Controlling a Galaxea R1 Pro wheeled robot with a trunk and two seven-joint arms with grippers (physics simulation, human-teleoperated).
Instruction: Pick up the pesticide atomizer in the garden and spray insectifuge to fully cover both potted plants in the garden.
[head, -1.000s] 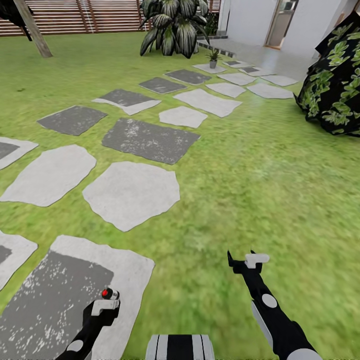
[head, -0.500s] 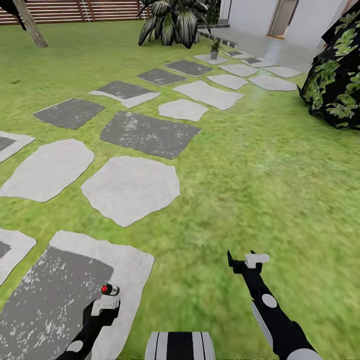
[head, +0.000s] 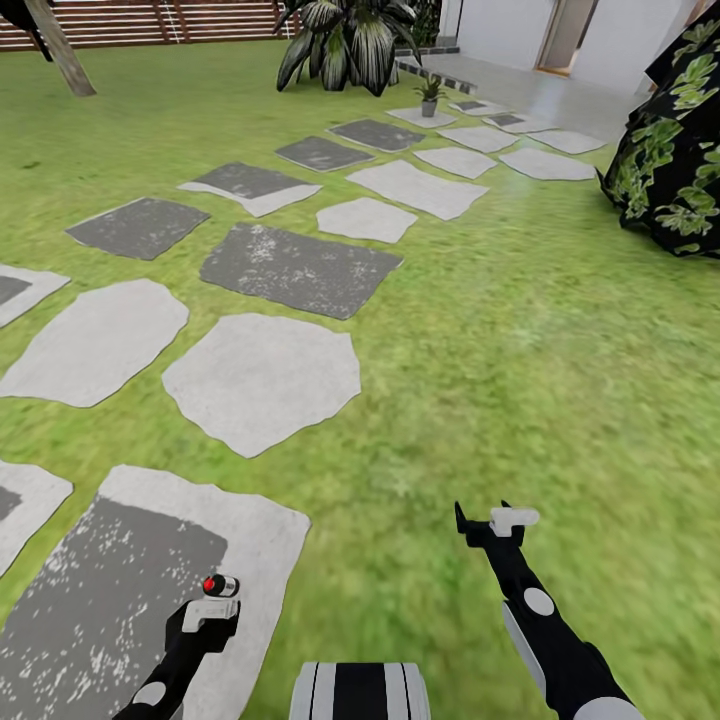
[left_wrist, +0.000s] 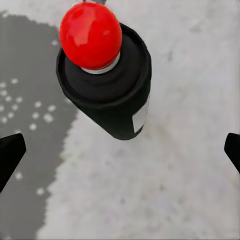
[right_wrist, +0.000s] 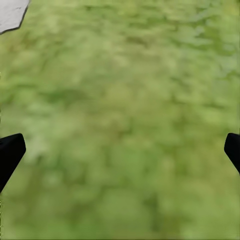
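The pesticide atomizer (left_wrist: 107, 80) is a small dark bottle with a whitish label patch and a round red top. It stands on a pale stepping stone (left_wrist: 165, 190). In the head view its red top (head: 212, 585) sits right at the tip of my left gripper (head: 208, 612). In the left wrist view the left gripper (left_wrist: 120, 150) is open, its fingers wide apart, and the bottle is off to one side of the line between them, untouched. My right gripper (head: 478, 522) hangs open over bare grass (right_wrist: 120, 120). The two low olive rosettes are out of view.
Grey stepping stones (head: 262, 375) run across the lawn toward a white building (head: 520, 40). A big clump of striped dark leaves (head: 345, 45) and a small potted sprig (head: 430, 97) stand far ahead. A dark leafy bush (head: 675, 150) is at the right, a slatted fence (head: 150, 22) and a trunk (head: 62, 50) at the back left.
The whole picture slid slightly upward since a second ago, so the camera moved. My left gripper kept its place with the bottle's red top still at its tip. The right gripper kept its place.
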